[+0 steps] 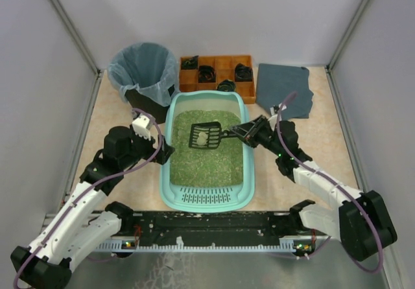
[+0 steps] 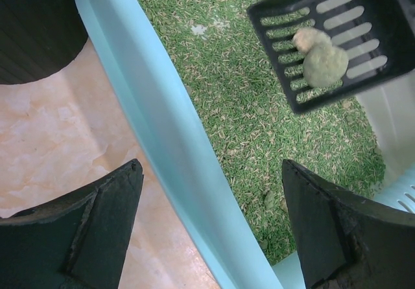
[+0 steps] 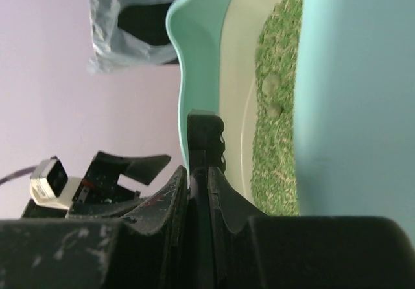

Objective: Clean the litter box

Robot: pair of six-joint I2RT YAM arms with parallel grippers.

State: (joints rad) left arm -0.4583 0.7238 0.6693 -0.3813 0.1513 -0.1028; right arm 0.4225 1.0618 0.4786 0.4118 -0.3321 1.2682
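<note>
The light-teal litter box (image 1: 170,172) lies mid-table, filled with green litter (image 1: 207,159), its slotted lip toward me. My right gripper (image 1: 244,132) is shut on the handle of a black slotted scoop (image 1: 206,135), held above the litter with two pale clumps (image 2: 322,59) in it. In the right wrist view the fingers (image 3: 175,192) pinch the scoop handle (image 3: 206,137) beside the litter box wall (image 3: 350,94). My left gripper (image 2: 211,169) is open and straddles the box's left wall (image 2: 175,146), one finger outside and one over the litter.
A black bin lined with a clear bag (image 1: 144,72) stands at the back left, close to the box's corner. Behind the box is an orange compartmented tray (image 1: 217,72), with a grey cloth (image 1: 284,89) to its right. Two more clumps (image 3: 271,81) lie in the litter.
</note>
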